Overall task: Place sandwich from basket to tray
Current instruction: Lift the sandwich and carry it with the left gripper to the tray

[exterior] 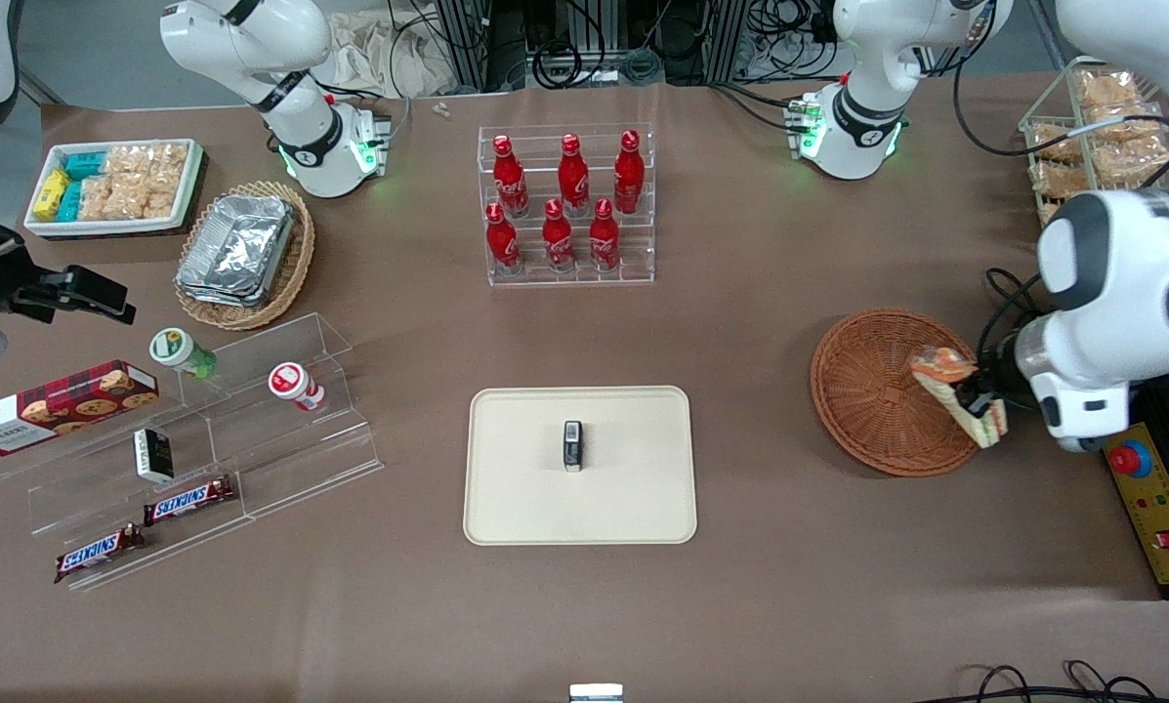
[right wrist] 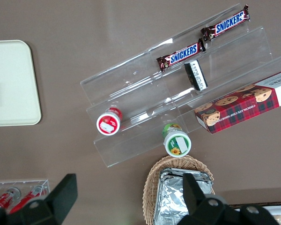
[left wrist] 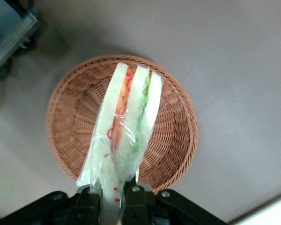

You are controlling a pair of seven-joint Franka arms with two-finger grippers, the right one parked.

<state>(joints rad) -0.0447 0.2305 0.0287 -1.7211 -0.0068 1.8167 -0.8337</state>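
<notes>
My left gripper (exterior: 980,402) is shut on the clear-wrapped sandwich (exterior: 957,391) and holds it in the air above the edge of the round reddish-brown basket (exterior: 872,391), at the working arm's end of the table. In the left wrist view the sandwich (left wrist: 124,126) hangs from the gripper (left wrist: 111,199) over the empty basket (left wrist: 175,136); its white bread and orange, red and green filling show edge-on. The cream tray (exterior: 516,488) lies in the middle of the table with a small dark object (exterior: 572,445) on it. The tray's corner also shows in the right wrist view (right wrist: 14,84).
A clear rack of red bottles (exterior: 566,205) stands farther from the front camera than the tray. A wire rack of snack bags (exterior: 1097,137) and a yellow control box (exterior: 1155,517) stand near the working arm. Clear steps with Snickers bars (exterior: 188,500), cups and a cookie box lie toward the parked arm's end.
</notes>
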